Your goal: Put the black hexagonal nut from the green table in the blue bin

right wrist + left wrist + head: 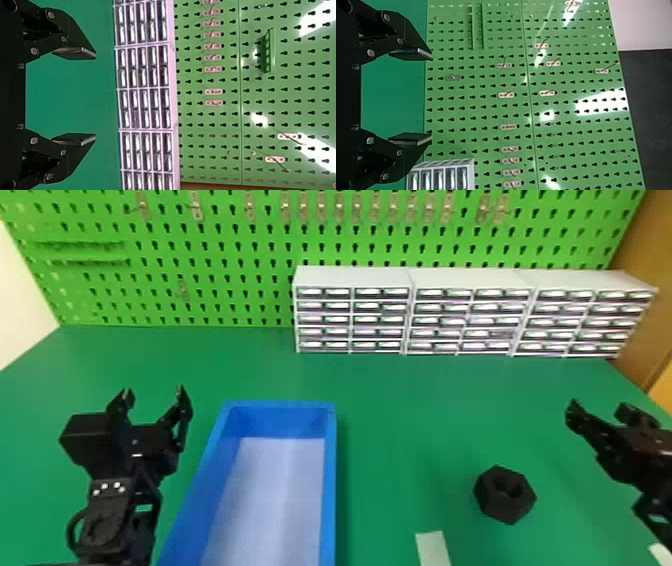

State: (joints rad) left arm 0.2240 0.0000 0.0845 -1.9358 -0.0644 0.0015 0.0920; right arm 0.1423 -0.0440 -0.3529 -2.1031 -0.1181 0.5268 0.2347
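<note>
There it lay, the black hexagonal nut [492, 502], on the green counter [400, 390], between the blue rectangular bin [280, 405] and the black right gripper [602, 409], fingers wide apart, the black left gripper [155, 392] gaping too

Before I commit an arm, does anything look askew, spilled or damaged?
Nothing clearly odd: the black hexagonal nut lies on the green table, and the blue bin looks upright and undamaged where visible. A pale strip lies near the nut, its purpose unclear.

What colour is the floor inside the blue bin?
The bin's floor is a pale, whitish blue, seen best in the head view.
</note>
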